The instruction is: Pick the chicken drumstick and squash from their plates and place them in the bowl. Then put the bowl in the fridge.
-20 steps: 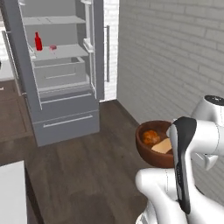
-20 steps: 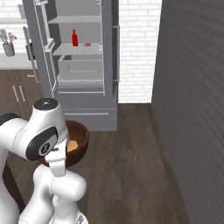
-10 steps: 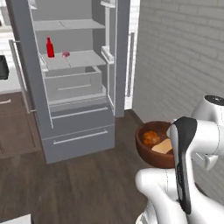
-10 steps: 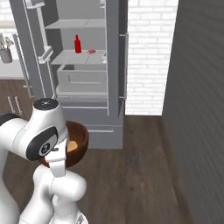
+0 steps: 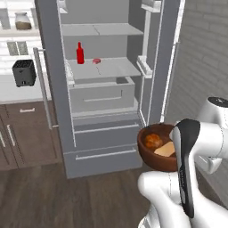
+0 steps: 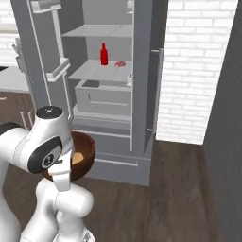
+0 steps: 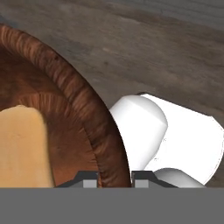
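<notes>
The gripper (image 7: 114, 177) is seen at the bottom centre of the hand view, its two fingertips (image 7: 89, 178) set either side of the rim of the bowl (image 7: 87, 109) and clamped on it. Inside the bowl, at the lower left of that view, the squash (image 7: 24, 148) is seen as a pale tan block. Dark wood floor (image 7: 144, 48) is recorded across the top of the same view.

In the left base view the bowl (image 5: 153, 156) is held at the right of centre, partly covered by the white arm (image 5: 191, 178) at the lower right. The drumstick (image 5: 152, 141) and the squash (image 5: 165, 150) are noted lying side by side in it, touching, the drumstick to the left. In the right base view the bowl (image 6: 82, 153) is seen at the lower left, behind the arm.

The fridge (image 5: 102, 89) is observed in the centre of the left base view with both doors open; white shelves and a drawer are exposed. A red bottle (image 5: 80, 53) is noted upright on the middle shelf, a small red item (image 5: 96, 61) just beside it. A dark toaster (image 5: 24, 72) is recorded on the counter at the left edge. A white brick wall (image 6: 194, 71) is seen to the right of the fridge (image 6: 113, 85) in the right base view.
</notes>
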Available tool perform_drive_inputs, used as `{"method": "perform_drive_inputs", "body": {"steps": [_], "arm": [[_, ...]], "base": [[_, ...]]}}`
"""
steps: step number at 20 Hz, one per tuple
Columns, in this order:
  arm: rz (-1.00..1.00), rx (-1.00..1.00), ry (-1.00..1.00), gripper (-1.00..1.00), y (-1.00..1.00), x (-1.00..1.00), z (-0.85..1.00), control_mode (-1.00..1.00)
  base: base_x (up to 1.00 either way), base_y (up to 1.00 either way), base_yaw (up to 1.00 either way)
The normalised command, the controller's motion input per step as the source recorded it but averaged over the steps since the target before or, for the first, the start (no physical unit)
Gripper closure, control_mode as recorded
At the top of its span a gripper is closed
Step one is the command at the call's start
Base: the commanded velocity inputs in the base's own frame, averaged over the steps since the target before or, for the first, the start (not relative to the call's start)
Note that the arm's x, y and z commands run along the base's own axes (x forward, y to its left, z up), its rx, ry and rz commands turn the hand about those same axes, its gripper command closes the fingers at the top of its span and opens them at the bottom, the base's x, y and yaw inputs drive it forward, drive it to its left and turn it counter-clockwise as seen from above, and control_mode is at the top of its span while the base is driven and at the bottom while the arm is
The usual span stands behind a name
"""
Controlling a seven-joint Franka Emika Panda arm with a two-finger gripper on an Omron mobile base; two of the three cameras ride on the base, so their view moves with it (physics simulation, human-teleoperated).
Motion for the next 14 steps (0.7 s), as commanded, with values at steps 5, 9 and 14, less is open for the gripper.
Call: {"method": "perform_drive_inputs", "body": {"steps": [5,9,14], "arm": [[0.00,0.00,0.00,1.00,0.00,0.00,0.00,1.00],[0.00,0.00,0.00,1.00,0.00,0.00,0.00,1.00],[0.00,0.00,0.00,1.00,0.00,0.00,0.00,1.00]], "base": [[0.73,0.00,0.22],[0.70,0.01,0.01],[0.66,0.34,0.00]]}}
